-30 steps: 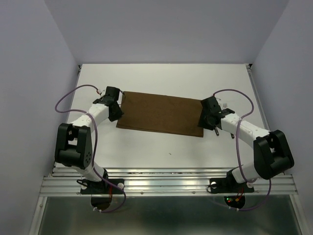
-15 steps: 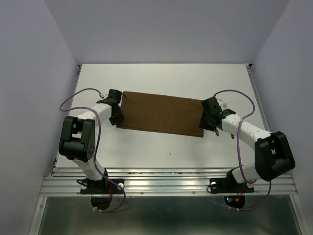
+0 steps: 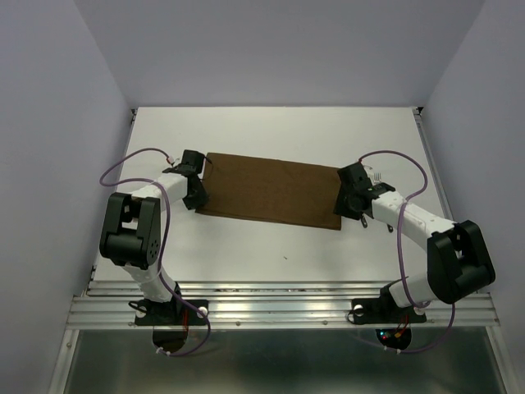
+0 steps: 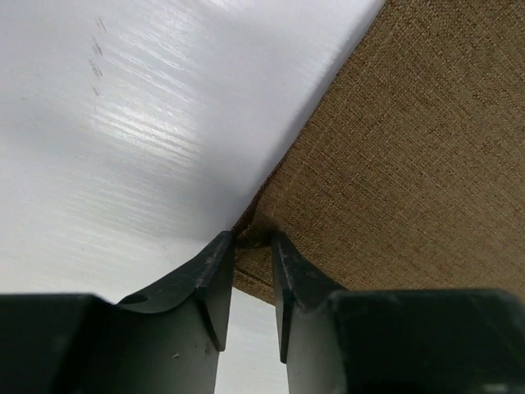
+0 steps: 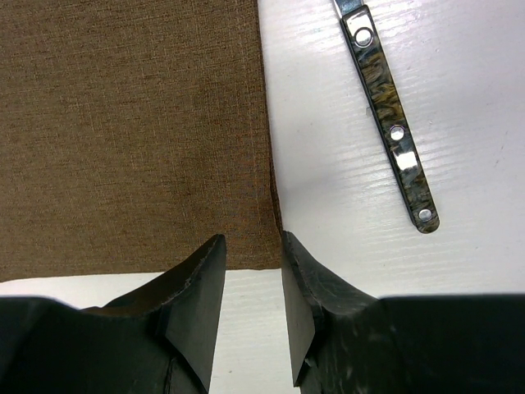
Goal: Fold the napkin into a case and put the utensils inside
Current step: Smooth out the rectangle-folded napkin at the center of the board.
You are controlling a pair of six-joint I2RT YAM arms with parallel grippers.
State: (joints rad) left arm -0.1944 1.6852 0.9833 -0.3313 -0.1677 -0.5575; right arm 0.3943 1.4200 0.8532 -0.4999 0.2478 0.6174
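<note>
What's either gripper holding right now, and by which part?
Nothing is held. The left gripper and right gripper are both open, each over one end of the napkin, near a corner.

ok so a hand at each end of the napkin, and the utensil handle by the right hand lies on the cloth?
No: the utensil handle lies on the bare table, just off the edge of the napkin, per the right wrist view. The rest holds.

Utensil handle point(image 5: 390, 123) — upper end past the top edge
</note>
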